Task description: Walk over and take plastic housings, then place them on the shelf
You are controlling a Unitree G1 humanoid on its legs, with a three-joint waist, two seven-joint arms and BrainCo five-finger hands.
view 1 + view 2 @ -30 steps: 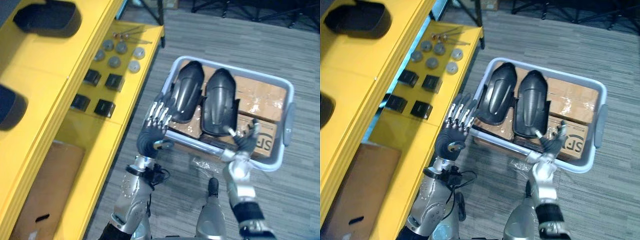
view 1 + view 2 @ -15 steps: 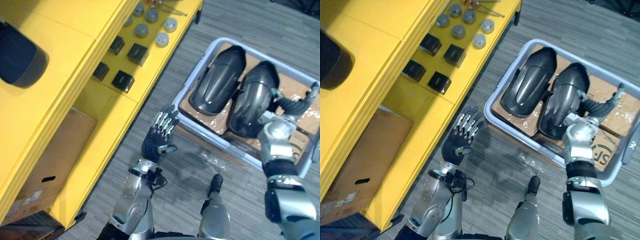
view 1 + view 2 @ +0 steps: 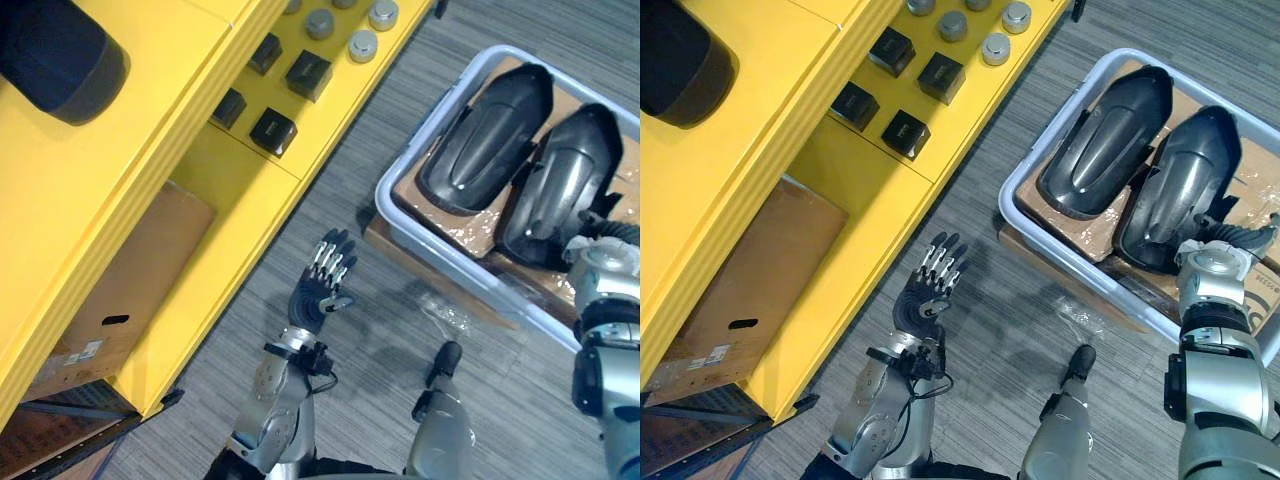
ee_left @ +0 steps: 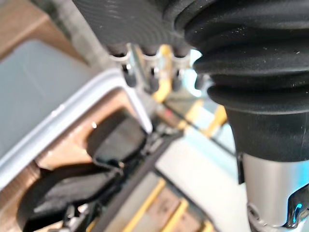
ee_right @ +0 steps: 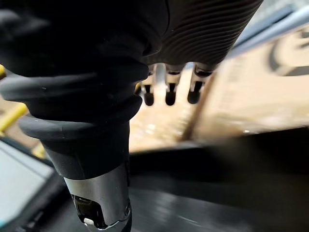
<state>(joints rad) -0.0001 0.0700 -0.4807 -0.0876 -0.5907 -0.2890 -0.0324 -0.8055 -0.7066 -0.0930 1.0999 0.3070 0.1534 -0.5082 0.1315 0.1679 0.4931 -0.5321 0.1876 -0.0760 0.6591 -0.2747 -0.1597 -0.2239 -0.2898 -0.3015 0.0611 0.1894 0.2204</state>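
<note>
Two dark plastic housings lie side by side in a pale grey bin [image 3: 440,243], the left housing [image 3: 485,135] and the right housing [image 3: 560,185]. A third dark housing [image 3: 60,50] rests on the yellow shelf's top. My left hand [image 3: 322,285] is open with straight fingers, over the floor between the shelf and the bin, touching nothing. My right hand [image 3: 1217,262] is at the near end of the right housing, with its fingers [image 5: 169,92] stretched out past the right side of that dark housing [image 5: 217,183] and not curled round it.
The yellow shelf [image 3: 150,170] runs along the left. Its lower board carries small black boxes [image 3: 272,130] and grey discs [image 3: 362,45]. A cardboard box [image 3: 120,290] sits under it. The bin's housings lie on cardboard boxes [image 3: 1250,170]. Grey carpet [image 3: 360,330] lies between shelf and bin.
The view has swung, so the bin now sits at the right. My left hand has come away from the bin's corner. My right hand has gone from the near rim onto the right housing.
</note>
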